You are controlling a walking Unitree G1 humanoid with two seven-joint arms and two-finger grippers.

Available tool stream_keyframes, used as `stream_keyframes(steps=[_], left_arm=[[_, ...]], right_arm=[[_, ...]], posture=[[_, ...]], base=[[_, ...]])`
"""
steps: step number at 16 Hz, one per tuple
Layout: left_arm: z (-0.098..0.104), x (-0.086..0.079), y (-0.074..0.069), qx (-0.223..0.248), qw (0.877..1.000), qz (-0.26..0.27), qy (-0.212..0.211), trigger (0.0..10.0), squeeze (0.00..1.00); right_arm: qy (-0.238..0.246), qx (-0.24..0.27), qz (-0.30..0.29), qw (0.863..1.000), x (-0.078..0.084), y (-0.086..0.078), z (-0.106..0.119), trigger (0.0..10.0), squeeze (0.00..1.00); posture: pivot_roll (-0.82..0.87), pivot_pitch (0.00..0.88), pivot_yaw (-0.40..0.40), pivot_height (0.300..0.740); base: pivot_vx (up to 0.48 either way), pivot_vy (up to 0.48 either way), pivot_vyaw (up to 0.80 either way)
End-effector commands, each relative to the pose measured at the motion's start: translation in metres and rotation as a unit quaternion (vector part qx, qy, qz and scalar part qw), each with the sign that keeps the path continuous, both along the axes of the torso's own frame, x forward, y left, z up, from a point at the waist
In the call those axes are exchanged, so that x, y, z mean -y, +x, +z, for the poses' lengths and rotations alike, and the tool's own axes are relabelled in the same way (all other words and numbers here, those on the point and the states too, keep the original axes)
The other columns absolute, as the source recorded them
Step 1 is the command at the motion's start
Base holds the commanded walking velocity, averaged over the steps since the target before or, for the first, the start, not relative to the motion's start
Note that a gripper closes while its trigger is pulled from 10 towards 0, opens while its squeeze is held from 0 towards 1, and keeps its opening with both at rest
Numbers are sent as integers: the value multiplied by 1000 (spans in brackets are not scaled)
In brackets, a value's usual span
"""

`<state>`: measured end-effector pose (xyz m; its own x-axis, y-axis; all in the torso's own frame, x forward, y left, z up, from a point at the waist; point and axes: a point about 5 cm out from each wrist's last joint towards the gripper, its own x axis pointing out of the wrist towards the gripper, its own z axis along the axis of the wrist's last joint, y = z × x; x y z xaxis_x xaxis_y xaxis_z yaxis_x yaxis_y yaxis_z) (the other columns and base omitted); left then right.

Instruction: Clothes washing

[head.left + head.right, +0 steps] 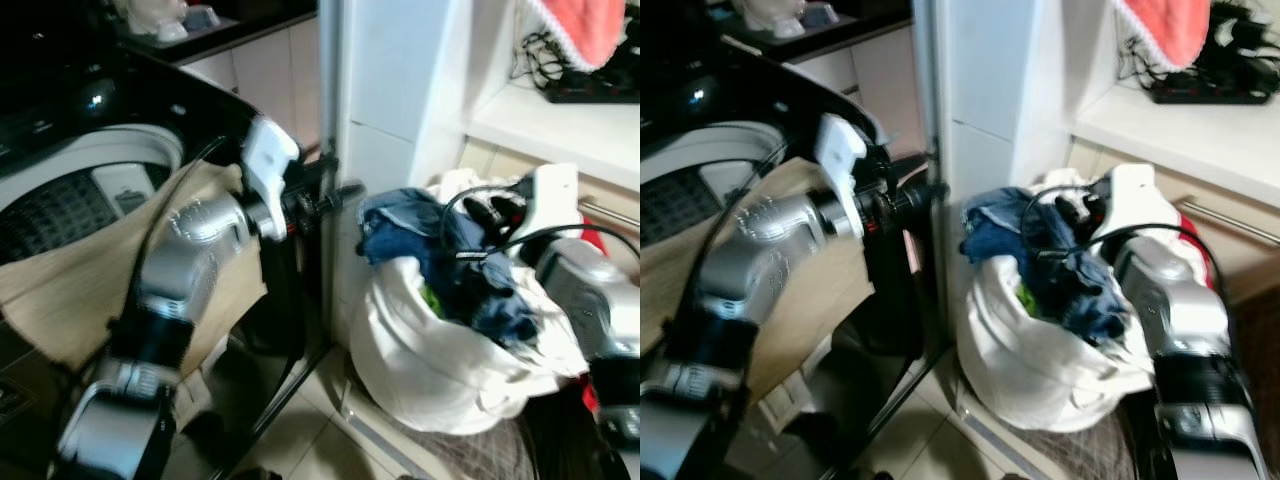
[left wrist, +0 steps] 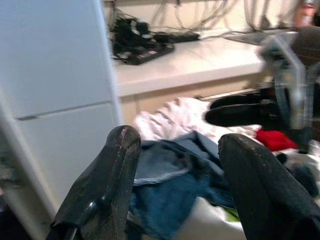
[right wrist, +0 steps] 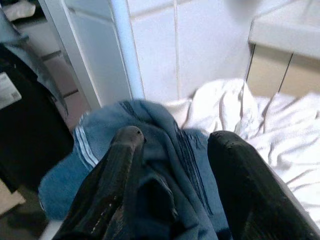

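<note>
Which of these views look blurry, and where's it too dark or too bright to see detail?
Left and right eye views: soft throughout, the washing machine top left falling into shadow. Left wrist view: the left gripper is fairly sharp, the right arm behind it smeared. Right wrist view: the blue clothes read clearly, the white tiles behind look washed out.

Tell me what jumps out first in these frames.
A white laundry bag heaped with blue clothes sits on the floor by the white pillar, the right pincer open over the blue fabric. To its left, a beige cloth drapes out of the open washing machine, with the left pincer open, facing the pile.
</note>
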<state>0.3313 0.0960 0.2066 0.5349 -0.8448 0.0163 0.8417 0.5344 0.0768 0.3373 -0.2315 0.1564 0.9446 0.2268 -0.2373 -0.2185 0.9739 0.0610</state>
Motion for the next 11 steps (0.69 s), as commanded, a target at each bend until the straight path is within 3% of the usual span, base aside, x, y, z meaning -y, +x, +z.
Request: stream_keyframes(steps=[1,6,11], left_arm=[[7,-2,-4,6,1000,-7,-1,10000,0],[-6,-10,-30,-38,997,-46,50,10000,0],[-6,-19,-40,-51,996,-34,72,10000,0]], right_arm=[[-5,11,14,1000,-1,5,5,10000,1000],[-24,3,90,996,-1,29,-2,10000,1000],[-123,-16,130,984,-14,42,-10,10000,1000]], posture=[[-137,4,89,740],[-95,44,93,740],[-48,100,95,740]], base=[[0,0,0],[0,0,0],[0,0,0]])
